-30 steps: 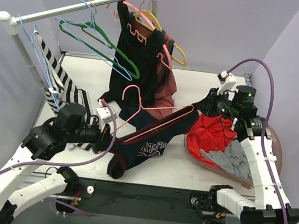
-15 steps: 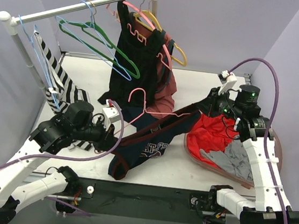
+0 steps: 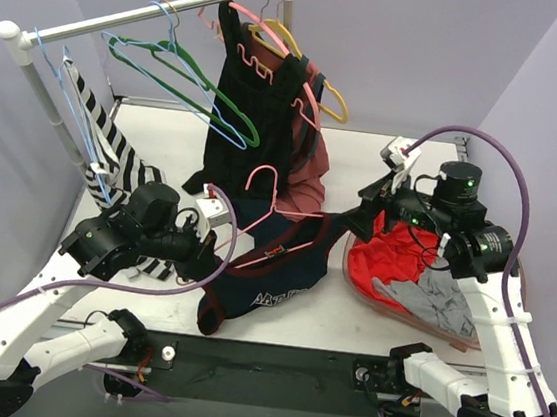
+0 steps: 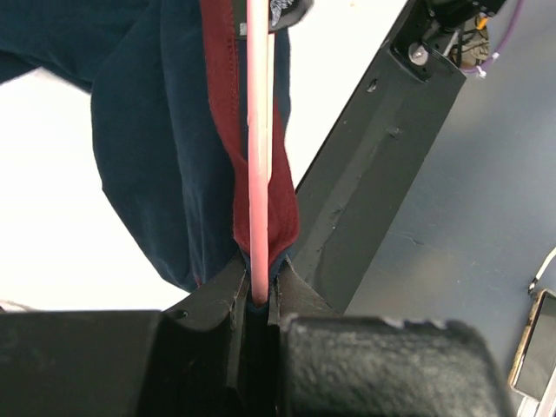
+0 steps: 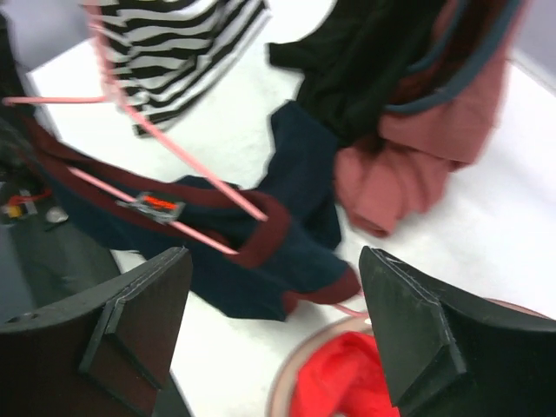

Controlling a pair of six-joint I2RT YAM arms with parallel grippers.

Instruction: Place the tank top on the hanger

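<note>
The navy tank top (image 3: pixel 273 271) with dark red trim hangs slack above the table's near middle. The pink hanger (image 3: pixel 264 168) runs through it, hook pointing up. My left gripper (image 3: pixel 214 258) is at the garment's left end. In the left wrist view it (image 4: pixel 258 295) is shut on the hanger's pink arm (image 4: pixel 259 130), with the dark red trim (image 4: pixel 280 204) pinched alongside. My right gripper (image 3: pixel 356 215) hovers open beside the tank top's right end. The right wrist view shows its jaws (image 5: pixel 274 321) wide apart and empty above the tank top (image 5: pixel 261 261) and the hanger's rods (image 5: pixel 178 152).
A rail (image 3: pixel 139 17) at the back carries a green hanger (image 3: pixel 188 77), a yellow hanger (image 3: pixel 333 102), a black dress (image 3: pixel 254 115) over a dusty pink garment (image 5: pixel 408 165), and a striped garment (image 3: pixel 113 155). A basket (image 3: pixel 460 340) at right holds red cloth (image 3: pixel 394 257) and grey cloth.
My right gripper has let go of the tank top's right edge and opened. The stretched garment has gone slack and drawn left above the table. My left gripper has stayed in place, holding the hanger.
</note>
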